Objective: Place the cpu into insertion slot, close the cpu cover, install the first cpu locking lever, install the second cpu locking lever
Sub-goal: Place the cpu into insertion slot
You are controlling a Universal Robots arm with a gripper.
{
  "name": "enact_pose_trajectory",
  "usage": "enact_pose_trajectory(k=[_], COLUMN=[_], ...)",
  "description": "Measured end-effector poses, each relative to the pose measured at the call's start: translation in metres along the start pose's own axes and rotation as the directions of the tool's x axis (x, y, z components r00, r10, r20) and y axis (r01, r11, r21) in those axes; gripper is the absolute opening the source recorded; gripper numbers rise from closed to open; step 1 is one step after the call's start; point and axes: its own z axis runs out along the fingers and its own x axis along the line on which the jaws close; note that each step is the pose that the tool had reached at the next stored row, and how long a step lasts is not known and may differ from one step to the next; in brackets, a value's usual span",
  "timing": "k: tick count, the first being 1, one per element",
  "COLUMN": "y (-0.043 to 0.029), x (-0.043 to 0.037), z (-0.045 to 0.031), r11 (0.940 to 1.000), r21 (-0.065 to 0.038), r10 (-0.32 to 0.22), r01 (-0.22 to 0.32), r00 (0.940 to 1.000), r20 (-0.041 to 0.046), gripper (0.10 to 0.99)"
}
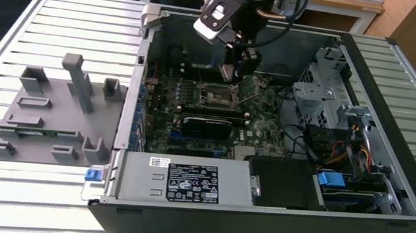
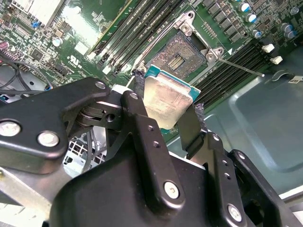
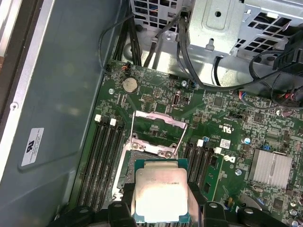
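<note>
My gripper [image 1: 231, 73] hangs inside the open computer case, shut on the cpu [image 2: 166, 97], a flat square chip with a silver-grey top and green edge. The black fingers [image 2: 142, 124] clamp two opposite sides of it. The cpu [image 3: 161, 193] is held a short way above the board, just off to one side of the insertion slot [image 2: 181, 56], whose dark centre lies bare. The cpu cover [image 3: 156, 126], a thin silvery frame, stands swung up off the slot [image 3: 142, 158]. A thin metal locking lever [image 2: 241, 67] sticks out free beside the socket.
Long black memory slots [image 3: 102, 161] flank the socket on both sides. A silver heatsink [image 3: 272, 168], cables and a metal drive cage [image 1: 325, 103] crowd the exterior view's right. A black card [image 1: 206, 125] and power supply [image 1: 181, 180] lie nearer. A grey fixture plate [image 1: 52, 112] sits left of the case.
</note>
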Motion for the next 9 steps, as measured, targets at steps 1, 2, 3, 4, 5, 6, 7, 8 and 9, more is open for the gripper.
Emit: enact_pose_trajectory(k=[1,2,3,4,5,6,7,8,9], y=[0.0000,0.0000,-0.0001,-0.0001,-0.0001,-0.0001,-0.0002,-0.0003,-0.0007], x=[0.0000,0.0000,0.0000,0.0000,0.0000,0.0000,0.0000,-0.0001,0.0000], z=[0.0003,0.0005,0.0008,0.0010,0.0013,0.0018,0.0024,0.0033,0.0044], r11=[1.0000,1.0000,1.0000,1.0000,1.0000,1.0000,1.0000,1.0000,1.0000], r21=[0.000,0.000,0.001,0.001,0.001,0.001,0.001,0.002,0.003], r10=[0.000,0.001,0.001,0.002,0.002,0.003,0.003,0.004,0.006], r01=[0.000,-0.001,-0.001,-0.002,-0.002,-0.003,-0.003,-0.004,-0.006], r00=[1.0000,1.0000,1.0000,1.0000,1.0000,1.0000,1.0000,1.0000,1.0000], r20=[0.0000,-0.0001,-0.0001,-0.0001,-0.0001,-0.0003,-0.0004,-0.0003,-0.0004], gripper=[0.529,0.529,0.529,0.529,0.529,0.529,0.529,0.529,0.529])
